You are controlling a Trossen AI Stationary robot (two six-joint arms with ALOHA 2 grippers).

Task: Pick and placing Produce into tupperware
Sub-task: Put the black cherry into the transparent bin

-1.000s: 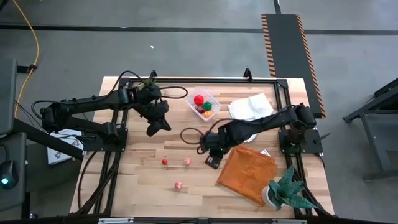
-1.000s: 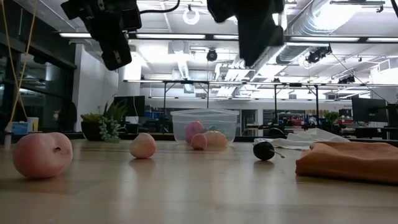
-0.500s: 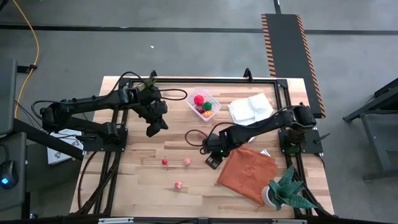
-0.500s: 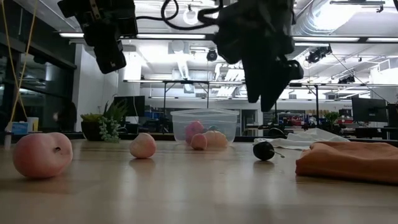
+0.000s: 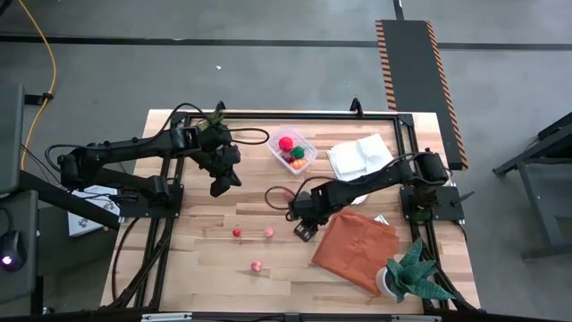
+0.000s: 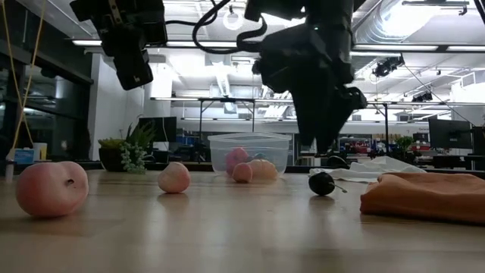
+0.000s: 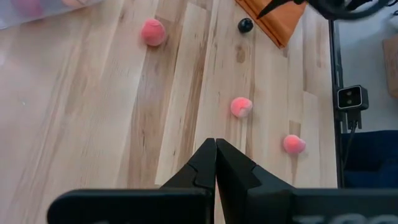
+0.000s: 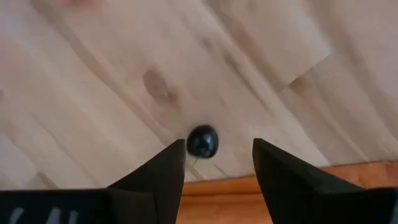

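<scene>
High view shows the tupperware (image 5: 292, 150) already holding a few produce pieces, with three pink ones (image 5: 253, 243) and a dark berry (image 8: 202, 142) left on the surface. Right gripper (image 8: 217, 158) hangs over the berry, jaws spread; left gripper (image 5: 220, 185) waits clenched.

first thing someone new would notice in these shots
Probably the right gripper, jaws open, poised above a small dark purple round toy fruit on the wooden table, just beside the edge of the orange cloth. Next, the small clear plastic container near the table's far edge, already holding red, orange and green pieces. The left gripper hangs shut above the table's left half, with three pink and red toy fruits lying loose.
</scene>
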